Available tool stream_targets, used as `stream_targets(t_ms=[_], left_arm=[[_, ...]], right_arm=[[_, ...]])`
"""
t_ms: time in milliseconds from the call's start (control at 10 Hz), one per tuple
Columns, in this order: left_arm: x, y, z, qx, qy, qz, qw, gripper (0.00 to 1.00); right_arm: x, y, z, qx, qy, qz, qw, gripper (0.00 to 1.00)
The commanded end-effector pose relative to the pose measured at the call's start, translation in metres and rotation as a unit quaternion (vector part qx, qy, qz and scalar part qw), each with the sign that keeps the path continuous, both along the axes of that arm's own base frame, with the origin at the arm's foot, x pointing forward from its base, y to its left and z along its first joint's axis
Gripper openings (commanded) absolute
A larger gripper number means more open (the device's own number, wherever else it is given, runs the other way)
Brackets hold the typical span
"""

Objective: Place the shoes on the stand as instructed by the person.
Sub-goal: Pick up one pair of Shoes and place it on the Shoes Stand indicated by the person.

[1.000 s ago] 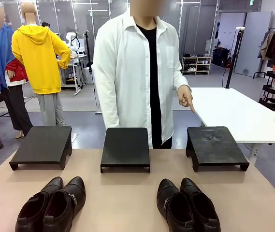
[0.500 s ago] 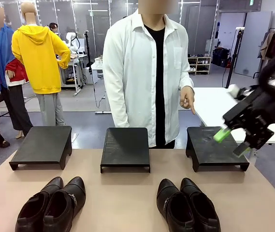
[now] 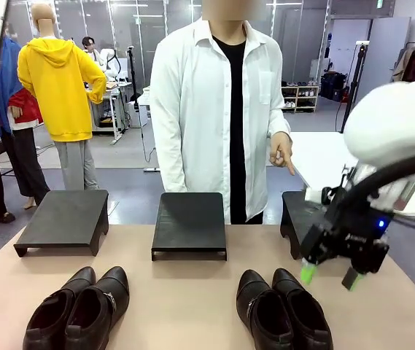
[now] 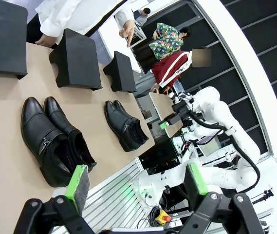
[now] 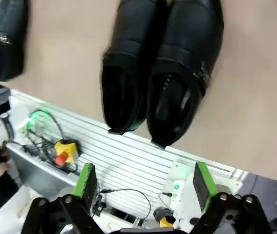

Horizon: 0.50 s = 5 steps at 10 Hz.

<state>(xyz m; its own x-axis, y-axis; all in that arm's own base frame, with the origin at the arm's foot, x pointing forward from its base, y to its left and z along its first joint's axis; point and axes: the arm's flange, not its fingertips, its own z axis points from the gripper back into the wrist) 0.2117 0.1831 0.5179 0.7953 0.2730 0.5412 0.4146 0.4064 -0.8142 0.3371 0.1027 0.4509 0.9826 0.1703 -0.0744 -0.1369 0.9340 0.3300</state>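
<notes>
The person's hand (image 3: 281, 152), right of centre, points down at the right stand (image 3: 293, 211). That's likely why the right gripper (image 3: 329, 275) hangs wide open and empty near the lower-right shoes (image 3: 284, 313). The left gripper (image 4: 136, 178) gapes empty too, and the other pair (image 3: 79, 306) sits lower left.

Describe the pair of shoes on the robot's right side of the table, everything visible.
The right pair of shoes is black, glossy, leather-looking and low-cut. Both stand upright on their soles on the tan table, side by side and touching, toes toward the far side, openings toward the robot. They sit in front of the right-hand black stand, apart from it. The open right gripper hangs close by, touching neither shoe.
</notes>
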Motion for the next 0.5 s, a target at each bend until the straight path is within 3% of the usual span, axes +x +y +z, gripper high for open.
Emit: stream_targets(t_ms=[0,400], left_arm=[[0.001,0.002,0.003,-0.003,-0.014,-0.007,1.0,1.0],[0.001,0.002,0.003,-0.003,-0.014,-0.007,1.0,1.0]], right_arm=[[-0.006,0.017,-0.022,-0.043,-0.014,-0.026,0.999,1.0],[-0.01,0.047,-0.051,-0.081,-0.018,-0.018,0.996,1.0]])
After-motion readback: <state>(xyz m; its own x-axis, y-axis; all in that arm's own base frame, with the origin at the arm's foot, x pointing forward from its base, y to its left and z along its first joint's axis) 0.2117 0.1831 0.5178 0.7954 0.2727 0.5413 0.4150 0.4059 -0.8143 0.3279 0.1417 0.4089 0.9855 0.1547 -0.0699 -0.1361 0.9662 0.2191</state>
